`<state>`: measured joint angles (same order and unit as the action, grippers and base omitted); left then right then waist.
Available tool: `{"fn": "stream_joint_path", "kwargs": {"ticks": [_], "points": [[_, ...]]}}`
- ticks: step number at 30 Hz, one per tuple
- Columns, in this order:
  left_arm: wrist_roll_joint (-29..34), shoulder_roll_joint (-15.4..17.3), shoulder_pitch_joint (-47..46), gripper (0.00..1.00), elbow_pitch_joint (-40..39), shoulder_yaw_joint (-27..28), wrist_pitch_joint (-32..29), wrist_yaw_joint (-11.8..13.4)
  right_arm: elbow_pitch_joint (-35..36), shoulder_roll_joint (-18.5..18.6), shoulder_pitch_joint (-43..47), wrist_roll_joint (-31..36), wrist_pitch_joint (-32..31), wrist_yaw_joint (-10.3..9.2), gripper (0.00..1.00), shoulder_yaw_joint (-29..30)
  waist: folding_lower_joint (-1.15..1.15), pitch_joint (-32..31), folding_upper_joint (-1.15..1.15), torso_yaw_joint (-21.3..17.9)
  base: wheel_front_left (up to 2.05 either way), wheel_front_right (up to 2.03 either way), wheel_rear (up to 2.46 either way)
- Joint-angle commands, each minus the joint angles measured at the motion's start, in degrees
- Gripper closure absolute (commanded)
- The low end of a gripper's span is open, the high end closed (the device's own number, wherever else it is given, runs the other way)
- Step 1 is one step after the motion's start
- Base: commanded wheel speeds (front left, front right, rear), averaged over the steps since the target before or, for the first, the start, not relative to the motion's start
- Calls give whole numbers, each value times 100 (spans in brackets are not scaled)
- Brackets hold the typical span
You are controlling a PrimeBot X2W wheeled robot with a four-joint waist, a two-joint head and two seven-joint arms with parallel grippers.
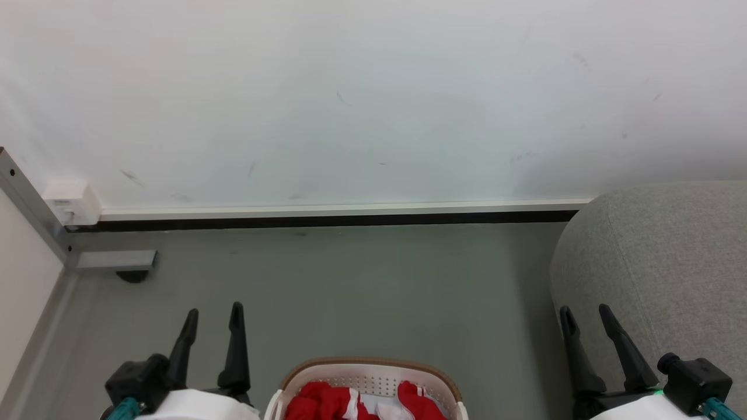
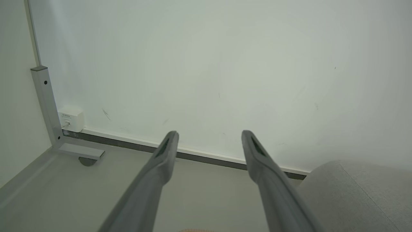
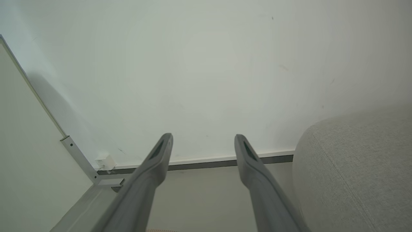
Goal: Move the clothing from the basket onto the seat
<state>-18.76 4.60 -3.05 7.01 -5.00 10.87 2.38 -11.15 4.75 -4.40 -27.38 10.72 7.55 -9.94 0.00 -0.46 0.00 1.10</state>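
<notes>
1. Head view: the red clothing (image 1: 318, 399) lies in the white basket (image 1: 362, 363), bottom middle. The grey seat (image 1: 671, 262) is on the right. The left gripper (image 1: 214, 309) and right gripper (image 1: 583, 308) are spread apart, holding nothing.
2. Left wrist view: its fingers (image 2: 161, 161) are wide apart, and the seat is at the lower right.
3. Right wrist view: its fingers (image 3: 154, 164) are wide apart, with the seat beside them.

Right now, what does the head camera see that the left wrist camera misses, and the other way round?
Head view adds: the red clothing lying in the basket, and the right gripper, open. Left wrist view adds: the capped top end of the metal post. Both share: the open left gripper, the grey seat, the white wall box, the floor and the wall.
</notes>
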Motion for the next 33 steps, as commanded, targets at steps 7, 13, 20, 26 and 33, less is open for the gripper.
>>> {"fn": "stream_joint_path", "kwargs": {"ticks": [7, 13, 20, 26, 33], "points": [[426, 31, 33, 0, -73, -53, 123, 45, 88, -10, -49, 340, 138, -9, 0, 1, 0, 10, 0, -1, 0, 0, 0], [725, 26, 3, 0, -65, -66, 203, 57, 89, -20, -64, 591, 207, -10, 0, -3, 0, 14, 0, 3, 0, 0, 0], [1052, 25, 9, 0, -60, -100, 275, 64, 88, -39, -68, 808, 290, -10, 0, -34, 0, 2, 0, 6, 0, 0, 0], [1315, 19, 12, 0, -76, -139, 343, 70, 92, -54, -64, 984, 358, -11, 0, -64, 0, -3, 0, 14, 0, 0, 0], [1591, 4, 27, 0, -108, -170, 399, 91, 91, -64, -64, 1194, 415, -11, 0, -94, 0, -12, 0, 23, 0, 0, 0]]}}
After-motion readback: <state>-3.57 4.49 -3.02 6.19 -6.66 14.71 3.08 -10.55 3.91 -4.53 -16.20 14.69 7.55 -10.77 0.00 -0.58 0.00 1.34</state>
